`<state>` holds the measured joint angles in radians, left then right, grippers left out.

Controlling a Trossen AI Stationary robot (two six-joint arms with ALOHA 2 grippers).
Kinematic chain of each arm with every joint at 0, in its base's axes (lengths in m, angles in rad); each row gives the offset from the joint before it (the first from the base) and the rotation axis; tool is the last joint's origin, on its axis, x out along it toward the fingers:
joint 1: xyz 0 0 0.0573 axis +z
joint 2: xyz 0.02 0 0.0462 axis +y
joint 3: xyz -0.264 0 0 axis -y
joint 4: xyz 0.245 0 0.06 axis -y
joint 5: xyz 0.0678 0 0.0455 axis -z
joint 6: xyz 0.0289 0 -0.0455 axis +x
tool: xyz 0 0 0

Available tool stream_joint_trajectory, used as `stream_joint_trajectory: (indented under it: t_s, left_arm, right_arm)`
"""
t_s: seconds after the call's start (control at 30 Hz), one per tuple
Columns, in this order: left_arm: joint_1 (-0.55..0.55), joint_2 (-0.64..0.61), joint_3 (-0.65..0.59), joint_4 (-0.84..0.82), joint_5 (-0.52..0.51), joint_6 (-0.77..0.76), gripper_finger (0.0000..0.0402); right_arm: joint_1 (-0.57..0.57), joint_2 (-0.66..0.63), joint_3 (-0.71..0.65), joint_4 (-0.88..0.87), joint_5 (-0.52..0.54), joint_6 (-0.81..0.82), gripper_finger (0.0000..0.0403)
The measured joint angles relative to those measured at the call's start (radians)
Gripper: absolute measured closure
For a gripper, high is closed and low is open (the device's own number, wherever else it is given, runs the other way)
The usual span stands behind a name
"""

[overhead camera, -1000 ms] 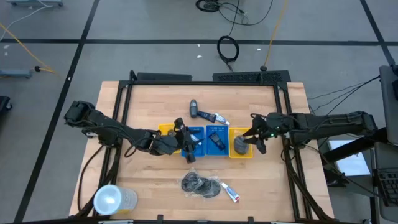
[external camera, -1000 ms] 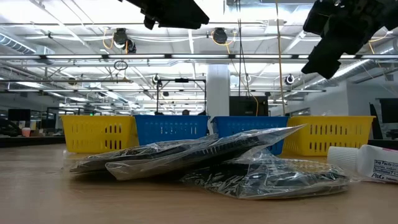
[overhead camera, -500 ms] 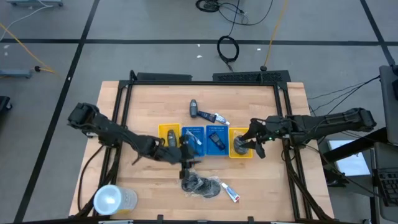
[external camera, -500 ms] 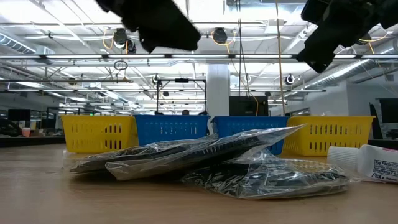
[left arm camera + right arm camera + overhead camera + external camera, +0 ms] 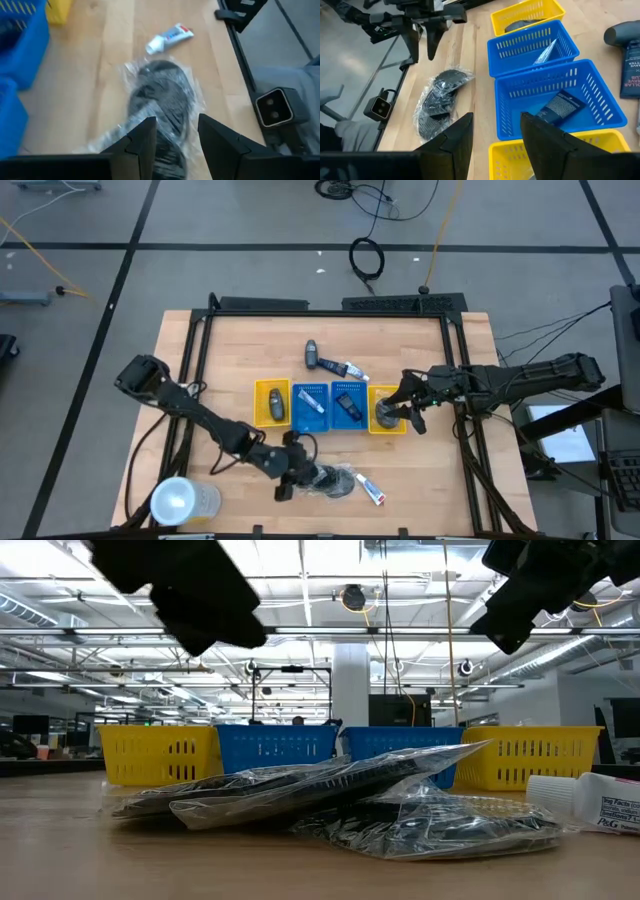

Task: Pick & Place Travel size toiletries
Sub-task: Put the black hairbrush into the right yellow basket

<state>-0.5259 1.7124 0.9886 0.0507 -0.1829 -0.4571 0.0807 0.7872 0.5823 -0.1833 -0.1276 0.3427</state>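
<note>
The left gripper [image 5: 289, 482] has swung away from the slotted plastic trays to hang over the dark mesh puffs in clear wrap [image 5: 161, 102] on the wooden bench [image 5: 230, 355] — fingers apart, empty, puffs just ahead — while the right gripper [image 5: 397, 408], fingers apart, waits above the yellow tray [image 5: 399, 428].

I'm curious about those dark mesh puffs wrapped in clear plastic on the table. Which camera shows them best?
The left wrist view: the mesh puffs fill its middle, just ahead of the left gripper. The low view shows them edge-on, the right wrist view farther off, and the high view only as a small dark patch.
</note>
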Motion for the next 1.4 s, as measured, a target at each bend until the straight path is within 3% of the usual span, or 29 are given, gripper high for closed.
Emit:
stream_joint_trajectory:
  t_s: [0.3,0.4,0.63,0.77,0.9,1.4]
  left_arm:
    - [-0.062,0.062,0.0,-0.003,0.003,-0.198,0.0254]
    - [-0.075,0.086,0.05,-0.034,0.003,-0.219,0.0254]
    - [-0.088,0.243,0.362,-0.512,-0.001,-0.22,0.0254]
    - [-0.079,0.324,0.494,-0.672,0.029,-0.224,0.0254]
    - [-0.069,0.347,0.542,-0.667,0.079,-0.252,0.0254]
    - [-0.066,0.348,0.543,-0.691,0.077,-0.344,0.0254]
  right_arm:
    - [0.0,0.0,0.0,0.0,0.0,-0.014,0.0247]
    - [0.0,0.0,0.0,0.0,0.0,-0.015,0.0247]
    - [0.0,0.0,0.0,0.008,-0.003,-0.018,0.0247]
    - [0.0,0.0,0.0,0.007,-0.004,-0.037,0.0247]
    - [0.0,0.0,0.0,0.008,-0.004,-0.042,0.0247]
    - [0.0,0.0,0.0,0.007,-0.004,-0.068,0.0248]
